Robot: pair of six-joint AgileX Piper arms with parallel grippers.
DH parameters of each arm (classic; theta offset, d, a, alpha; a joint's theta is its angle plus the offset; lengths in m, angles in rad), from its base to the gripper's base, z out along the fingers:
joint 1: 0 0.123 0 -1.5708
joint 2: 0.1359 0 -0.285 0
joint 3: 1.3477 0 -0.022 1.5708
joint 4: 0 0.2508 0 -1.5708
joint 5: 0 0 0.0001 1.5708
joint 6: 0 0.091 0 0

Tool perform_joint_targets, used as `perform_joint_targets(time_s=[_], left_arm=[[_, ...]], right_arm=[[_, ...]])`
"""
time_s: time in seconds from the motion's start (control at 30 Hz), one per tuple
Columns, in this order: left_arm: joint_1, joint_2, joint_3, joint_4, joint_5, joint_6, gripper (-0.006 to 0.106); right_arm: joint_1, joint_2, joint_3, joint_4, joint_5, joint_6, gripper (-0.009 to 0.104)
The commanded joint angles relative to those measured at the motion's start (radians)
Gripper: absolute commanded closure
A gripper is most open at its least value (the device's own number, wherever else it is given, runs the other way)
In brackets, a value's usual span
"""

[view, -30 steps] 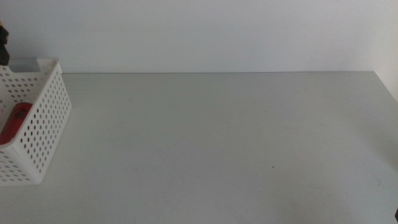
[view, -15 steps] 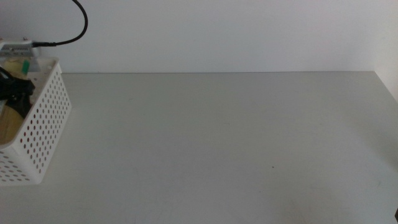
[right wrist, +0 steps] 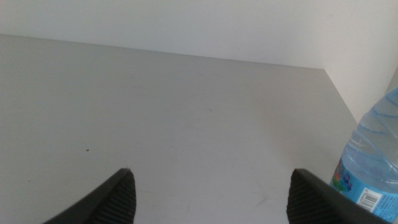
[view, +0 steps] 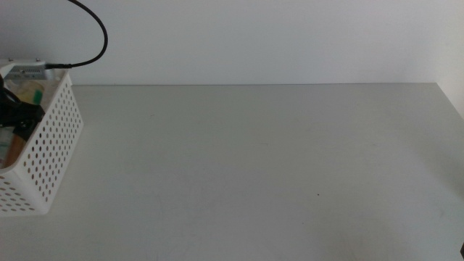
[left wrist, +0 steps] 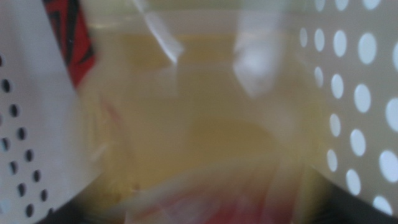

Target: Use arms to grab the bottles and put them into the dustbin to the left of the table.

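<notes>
The white perforated dustbin stands at the table's left edge. My left gripper is down inside it, opening to let go of the clear bottle of yellow liquid. In the left wrist view the yellow bottle fills the picture, blurred, between the dustbin's holed walls. The red can lies in the dustbin beside it. My right gripper is open and empty above the table, out of the middle view. The clear water bottle stands just beside it, near the table's right edge.
A black cable loops up from the left arm above the dustbin. A white wall rises behind the table's far edge. The tabletop stretches bare from the dustbin to the right edge.
The left gripper has come into view over the dustbin with the yellow bottle and gone down into it, now covering the red can. The right arm's side shows no change.
</notes>
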Motion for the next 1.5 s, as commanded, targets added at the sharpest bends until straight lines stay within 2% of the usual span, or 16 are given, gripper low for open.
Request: perform_joint_targets(time_s=[0.0,0.2,0.43,0.67,0.9,1.03,1.13,1.27,1.47], left_arm=[[0.000,-0.072,-0.039,-0.019,-0.005,0.004,0.009],[-0.001,-0.073,-0.066,-0.023,-0.020,0.018,0.007],[-0.001,-0.084,-0.148,-0.031,0.078,0.018,0.007],[-0.016,-0.198,-0.167,-0.143,0.030,0.018,0.007],[-0.180,-0.378,-0.167,-0.112,-0.138,0.023,0.007],[-0.288,-0.420,-0.167,-0.039,-0.121,0.023,0.007],[-0.333,-0.433,-0.160,-0.051,-0.080,0.021,0.007],[-0.423,-0.523,-0.018,-0.058,-0.211,0.011,0.007],[-0.581,-0.814,0.431,-0.022,-0.660,0.011,0.007]], right_arm=[[-0.005,-0.021,-0.010,-0.012,-0.072,-0.004,0.033],[-0.005,-0.021,-0.010,-0.012,-0.072,-0.004,0.033],[-0.005,-0.021,-0.010,-0.012,-0.072,-0.004,0.033],[-0.005,-0.021,-0.010,-0.012,-0.072,-0.004,0.033],[-0.005,-0.021,-0.010,-0.012,-0.072,-0.004,0.033],[-0.005,-0.021,-0.010,-0.012,-0.072,-0.004,0.033],[-0.005,-0.021,-0.010,-0.012,-0.072,-0.004,0.033],[-0.005,-0.021,-0.010,-0.012,-0.072,-0.004,0.033],[-0.005,-0.021,-0.010,-0.012,-0.072,-0.004,0.033]])
